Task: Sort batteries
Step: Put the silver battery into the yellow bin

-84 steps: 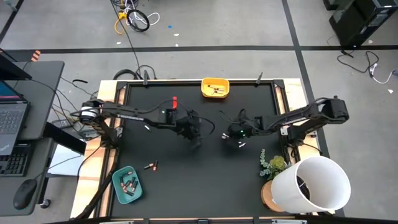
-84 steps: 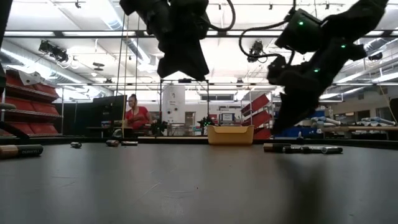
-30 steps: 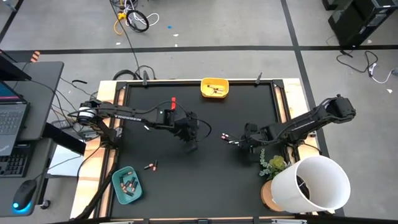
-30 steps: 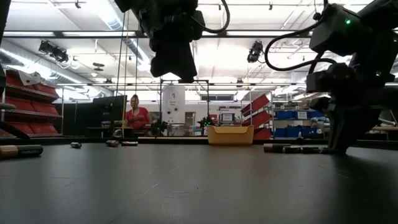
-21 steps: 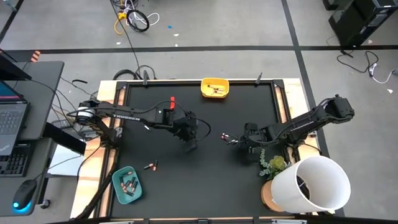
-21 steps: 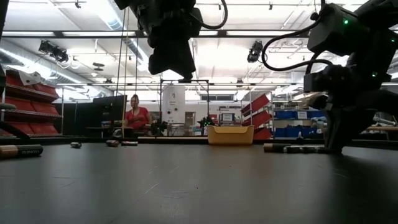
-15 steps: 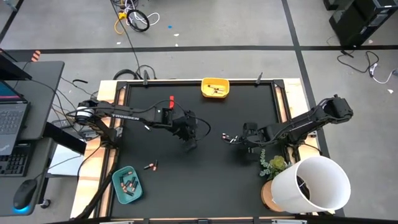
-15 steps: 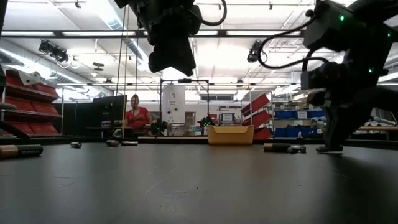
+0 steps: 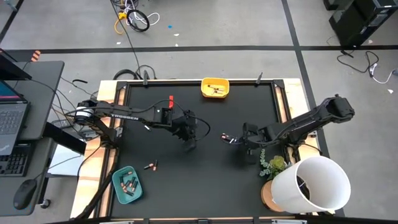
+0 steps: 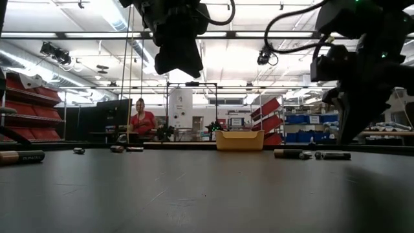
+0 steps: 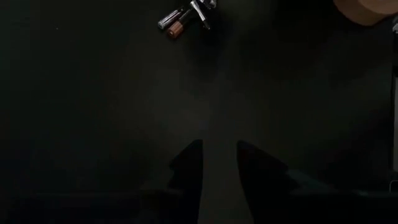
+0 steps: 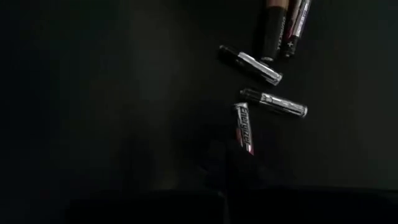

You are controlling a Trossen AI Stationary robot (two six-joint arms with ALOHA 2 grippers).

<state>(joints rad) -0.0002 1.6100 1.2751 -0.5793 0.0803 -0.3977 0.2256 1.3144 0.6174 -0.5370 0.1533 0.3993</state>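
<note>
**Clerk:** Going from the left, what is listed?

**Keeper:** Teal tray (image 9: 126, 185), batteries inside; loose pair (image 9: 150, 165) just beside it. Left gripper (image 9: 188, 136), mid-table, fingers (image 11: 189, 165) slightly parted, empty. Yellow tray (image 9: 214, 87) at the far edge. Right-hand cluster of batteries (image 12: 272, 102) on the mat; right gripper (image 9: 244, 140) above them, claw closed, nothing visibly held.

**Clerk:** Handling?

**Keeper:** Judged small, stiff, dense, smooth-skinned; liable to roll or squirt out. Take one across the middle of its barrel, jaws square to its length.
</note>
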